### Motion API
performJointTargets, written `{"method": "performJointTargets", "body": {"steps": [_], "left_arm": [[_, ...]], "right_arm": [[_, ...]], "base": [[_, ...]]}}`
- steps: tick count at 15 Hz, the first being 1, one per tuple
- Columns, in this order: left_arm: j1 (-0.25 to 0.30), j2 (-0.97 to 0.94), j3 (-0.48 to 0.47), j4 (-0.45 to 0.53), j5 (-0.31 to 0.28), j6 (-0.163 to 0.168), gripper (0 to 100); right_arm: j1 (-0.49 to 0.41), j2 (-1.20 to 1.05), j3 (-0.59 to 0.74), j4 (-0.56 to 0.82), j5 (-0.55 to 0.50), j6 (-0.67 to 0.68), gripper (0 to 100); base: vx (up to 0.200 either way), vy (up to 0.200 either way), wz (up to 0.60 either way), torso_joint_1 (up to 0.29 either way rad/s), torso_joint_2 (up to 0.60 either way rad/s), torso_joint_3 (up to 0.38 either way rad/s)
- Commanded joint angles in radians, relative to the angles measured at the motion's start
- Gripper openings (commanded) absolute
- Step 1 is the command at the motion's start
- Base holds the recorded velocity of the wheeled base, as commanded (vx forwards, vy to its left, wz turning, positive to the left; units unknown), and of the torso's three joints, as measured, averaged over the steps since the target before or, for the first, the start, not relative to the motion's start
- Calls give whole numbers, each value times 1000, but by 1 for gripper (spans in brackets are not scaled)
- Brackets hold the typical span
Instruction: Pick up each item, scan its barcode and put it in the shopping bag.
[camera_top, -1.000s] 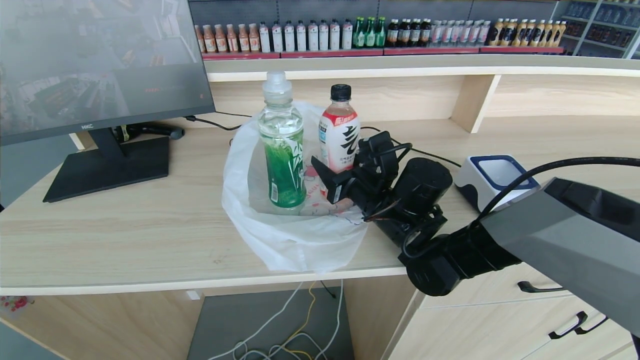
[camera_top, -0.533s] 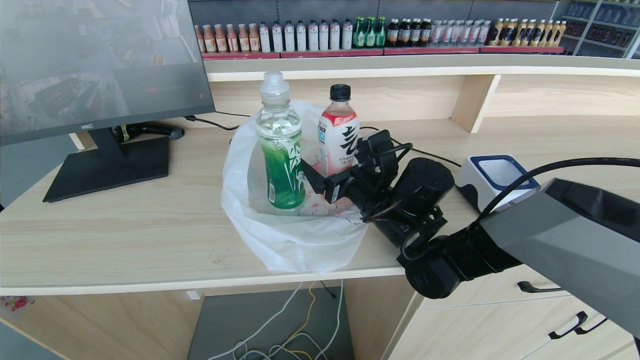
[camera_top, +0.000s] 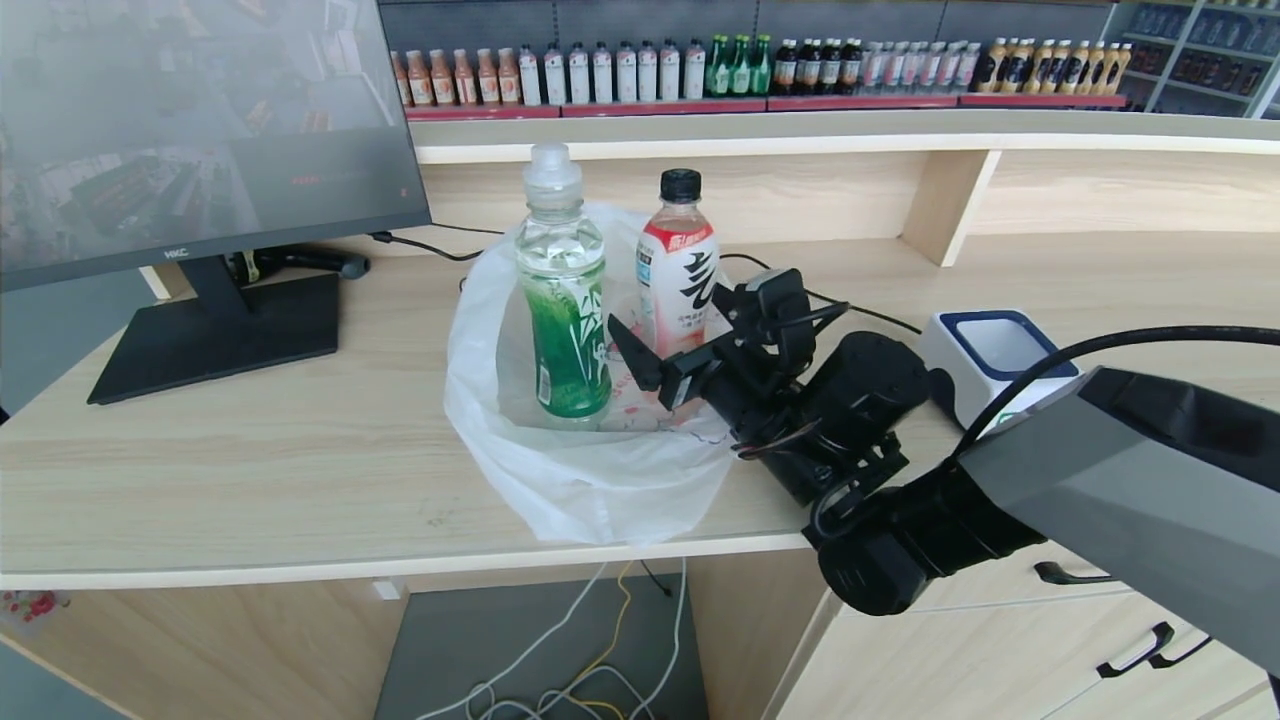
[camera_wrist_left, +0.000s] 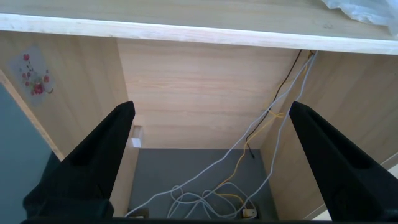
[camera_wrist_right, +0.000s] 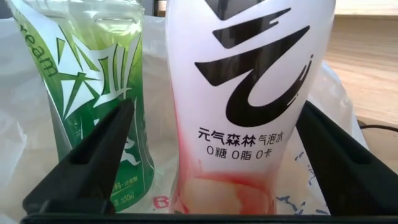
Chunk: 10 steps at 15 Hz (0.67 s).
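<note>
1. Standing upright inside the open white plastic shopping bag are two drinks bottles, side by side and close together.
2. On the robot's left is a clear plastic bottle with a green leaf-patterned label and a clear cap. In the right wrist view, white lettering runs down its label.
3. On the robot's right is a pale pink bottle with a white label and a black cap. A red band tops the label. Below it are a large black brush-stroke character and a row of small black print.
4. The right gripper sits at the bag's right side, low by the pink bottle. Its fingers are spread wide and hold nothing. In its own view the pink bottle stands between the fingers, clear of both.
5. The left gripper is above counter height, out past the front edge. It is spread wide with nothing in it, and it faces the recess where loose white and yellow cables trail down.
6. The bag rests on a light wooden counter, and its near side droops over the front edge.
7. A white and dark-blue box scanner sits on the counter to the right of the bag.
8. A black flat monitor on a square stand is at the left.
9. Rows of bottled drinks line the shelves behind the counter.
</note>
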Motion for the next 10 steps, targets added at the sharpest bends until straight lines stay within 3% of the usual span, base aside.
{"method": "performJointTargets", "body": {"steps": [1,7,10], "left_arm": [[0,0,0,0,0,0,100],[-1,0,0,0,0,0,100],[0,0,0,0,0,-1,100]], "right_arm": [[1,-27,8,-15,-1,-1,100],[3,-170,161,-42,0,-4,100],[9,-325,308,-45,0,-21,100]], "base": [[0,0,0,0,0,0],[0,0,0,0,0,0],[0,0,0,0,0,0]]}}
